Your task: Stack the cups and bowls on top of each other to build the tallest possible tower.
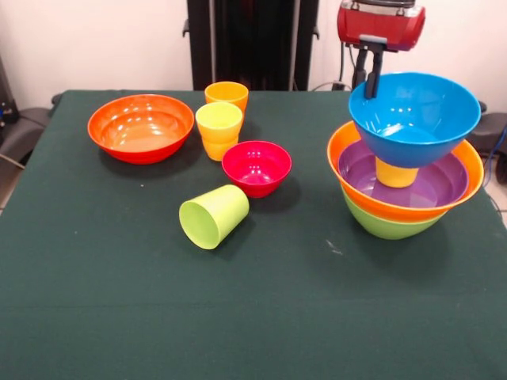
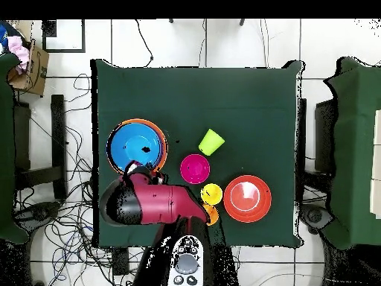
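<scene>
Front view, tower [image 1: 405, 178]: stands at the picture's right side on the green tabletop [image 1: 253, 317]; a lime green bowl [image 1: 388, 225] at the bottom, a large orange bowl [image 1: 404, 207] nested in it, a purple bowl [image 1: 432, 186] nested inside that.
Tower top: a yellow cup [image 1: 395, 173] stands in the purple bowl, and a blue bowl [image 1: 414, 117] sits on the cup, tilted a little, its rim well above the orange rim.
Jaws: the gripper [image 1: 371, 83] comes down from the red arm [image 1: 380, 24] onto the blue bowl's far rim; the dark fingers [image 1: 372, 75] sit close together at the rim, one seemingly inside and one outside, pinching the bowl wall.
Overhead view, tower: the blue bowl [image 2: 136, 146] shows inside the orange ring at the table's left, with the gripper [image 2: 141, 165] at the rim nearest the robot's base.
Loose cups: a lime green cup [image 1: 213, 216] lies on its side near the middle, mouth toward the camera; another yellow cup [image 1: 219, 130] stands upright, with an orange cup [image 1: 226, 95] just behind it.
Loose bowls: a small magenta bowl [image 1: 256, 167] stands just beside the upright yellow cup and near the lying green cup; a red-orange bowl [image 1: 141, 127] stands at the left, near the upright cups.
</scene>
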### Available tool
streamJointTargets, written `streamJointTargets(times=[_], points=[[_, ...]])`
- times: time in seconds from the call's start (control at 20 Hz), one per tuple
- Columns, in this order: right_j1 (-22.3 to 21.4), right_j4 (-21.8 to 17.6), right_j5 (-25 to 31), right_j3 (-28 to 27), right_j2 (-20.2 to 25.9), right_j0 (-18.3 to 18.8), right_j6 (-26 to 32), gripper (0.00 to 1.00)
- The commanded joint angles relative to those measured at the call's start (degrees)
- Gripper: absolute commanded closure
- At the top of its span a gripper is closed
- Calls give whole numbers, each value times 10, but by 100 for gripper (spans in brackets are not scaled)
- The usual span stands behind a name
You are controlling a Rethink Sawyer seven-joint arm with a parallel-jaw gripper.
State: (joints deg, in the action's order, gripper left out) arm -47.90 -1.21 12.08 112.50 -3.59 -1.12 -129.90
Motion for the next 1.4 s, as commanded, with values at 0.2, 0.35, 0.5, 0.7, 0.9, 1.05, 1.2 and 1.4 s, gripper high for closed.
streamJointTargets(times=[0.2,0.35,0.5,0.7,0.9,1.05,1.2,1.4], points=[[72,-27,96,49,13,-16,-22,100],[72,-24,95,48,8,-21,-28,100],[72,-23,90,49,6,-25,-32,0],[73,-21,91,48,3,-30,-34,0],[76,-18,85,48,1,-32,-35,0],[78,-10,79,49,-1,-39,-43,0],[70,-2,81,55,3,-41,-47,0],[64,12,82,57,7,-49,-59,0]])
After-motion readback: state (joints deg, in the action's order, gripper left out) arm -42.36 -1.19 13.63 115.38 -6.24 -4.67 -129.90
